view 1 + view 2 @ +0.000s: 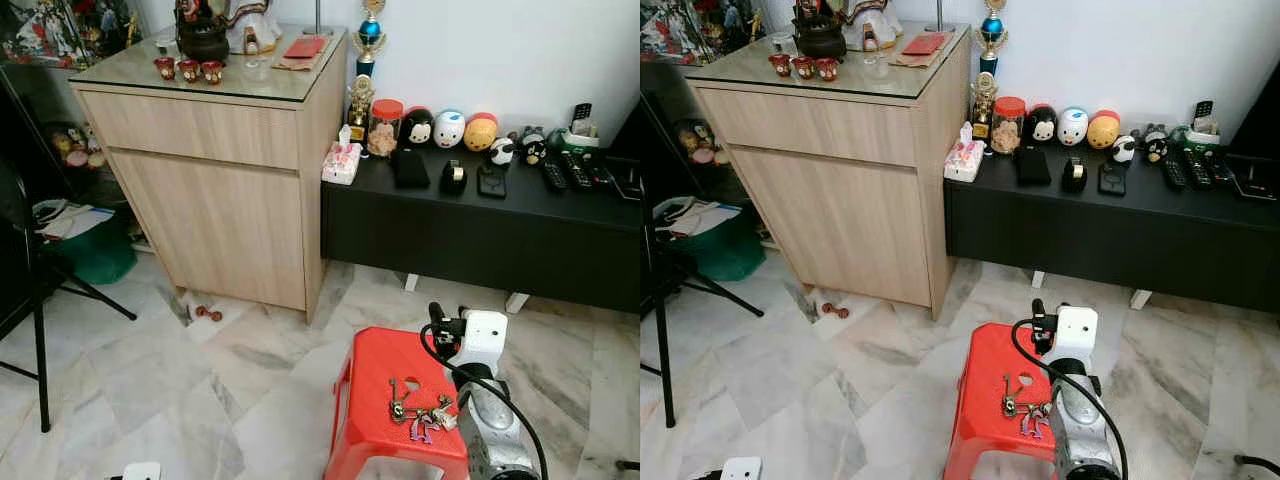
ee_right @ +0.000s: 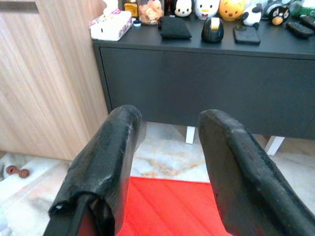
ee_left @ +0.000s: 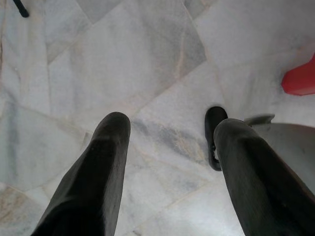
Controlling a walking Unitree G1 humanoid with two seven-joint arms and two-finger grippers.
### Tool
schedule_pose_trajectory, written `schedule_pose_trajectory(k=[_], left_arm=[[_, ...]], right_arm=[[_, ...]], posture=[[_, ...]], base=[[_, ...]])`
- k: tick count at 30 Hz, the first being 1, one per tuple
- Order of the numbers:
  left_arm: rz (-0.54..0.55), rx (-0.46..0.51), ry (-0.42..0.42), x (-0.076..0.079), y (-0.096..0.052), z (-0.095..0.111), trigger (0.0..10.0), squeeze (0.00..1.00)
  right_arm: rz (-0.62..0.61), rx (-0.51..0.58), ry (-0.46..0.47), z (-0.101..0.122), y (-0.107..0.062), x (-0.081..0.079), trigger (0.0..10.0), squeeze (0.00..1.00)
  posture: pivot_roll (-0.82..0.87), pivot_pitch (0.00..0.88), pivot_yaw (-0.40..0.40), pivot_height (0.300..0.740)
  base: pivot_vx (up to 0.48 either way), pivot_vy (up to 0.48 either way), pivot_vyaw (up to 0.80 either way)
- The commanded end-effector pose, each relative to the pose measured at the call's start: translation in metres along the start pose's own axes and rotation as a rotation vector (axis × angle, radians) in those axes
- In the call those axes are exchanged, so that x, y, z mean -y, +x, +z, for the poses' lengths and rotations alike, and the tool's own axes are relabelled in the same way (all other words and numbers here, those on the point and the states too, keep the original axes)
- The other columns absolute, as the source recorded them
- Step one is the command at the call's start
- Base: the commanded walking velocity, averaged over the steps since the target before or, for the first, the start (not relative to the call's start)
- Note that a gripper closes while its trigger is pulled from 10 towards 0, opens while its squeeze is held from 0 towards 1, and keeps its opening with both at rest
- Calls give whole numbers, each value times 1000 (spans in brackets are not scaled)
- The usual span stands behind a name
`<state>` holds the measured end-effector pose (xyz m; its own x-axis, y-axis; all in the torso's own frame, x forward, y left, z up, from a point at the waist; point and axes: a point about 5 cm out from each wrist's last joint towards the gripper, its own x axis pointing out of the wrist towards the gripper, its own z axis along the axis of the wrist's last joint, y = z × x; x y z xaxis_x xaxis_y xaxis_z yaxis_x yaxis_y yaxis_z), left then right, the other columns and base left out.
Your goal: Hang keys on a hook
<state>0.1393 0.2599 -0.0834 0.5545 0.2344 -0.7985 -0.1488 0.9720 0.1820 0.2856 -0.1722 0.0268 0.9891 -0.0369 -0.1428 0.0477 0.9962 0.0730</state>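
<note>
A bunch of keys (image 1: 420,411) with a purple tag lies on the top of a red plastic stool (image 1: 385,375), near its right edge. My right arm (image 1: 482,345) reaches over that right side of the stool, just beside the keys. In the right wrist view the right gripper (image 2: 167,125) is open with nothing between its fingers (image 2: 110,147). It points past the stool's far edge (image 2: 167,196) toward the black cabinet. The left gripper (image 3: 170,130) is open too and hangs over the marble floor, with a corner of the stool (image 3: 301,78) to one side.
A tall wooden cabinet (image 1: 220,190) with a glass top stands at the back left. A low black cabinet (image 1: 480,230) carries figurines, jars and remote controls. A black tripod leg (image 1: 40,340) and a green bin (image 1: 95,250) are at the left. A small brown object (image 1: 207,313) lies on the floor.
</note>
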Motion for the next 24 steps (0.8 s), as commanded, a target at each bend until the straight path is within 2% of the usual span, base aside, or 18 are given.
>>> schedule_pose_trajectory(k=[1,5,11,24], left_arm=[[7,-9,-17,1,0,-3,10000,0],[7,-8,-16,1,0,-3,10000,0],[3,-13,-16,1,-1,-4,10000,0],[-38,-18,-39,7,-1,-6,10000,0]], right_arm=[[-2,-16,7,-2,0,-1,10000,0],[9,-10,11,-3,-1,-4,10000,0],[9,13,23,0,-1,-5,10000,0],[14,-25,41,-7,-4,-7,10000,0]], posture=[[-6,0,-19,657],[-4,0,-18,632],[-6,0,-18,632],[-4,0,-22,632]], base=[[0,0,0],[0,0,0],[0,0,0],[0,0,0]])
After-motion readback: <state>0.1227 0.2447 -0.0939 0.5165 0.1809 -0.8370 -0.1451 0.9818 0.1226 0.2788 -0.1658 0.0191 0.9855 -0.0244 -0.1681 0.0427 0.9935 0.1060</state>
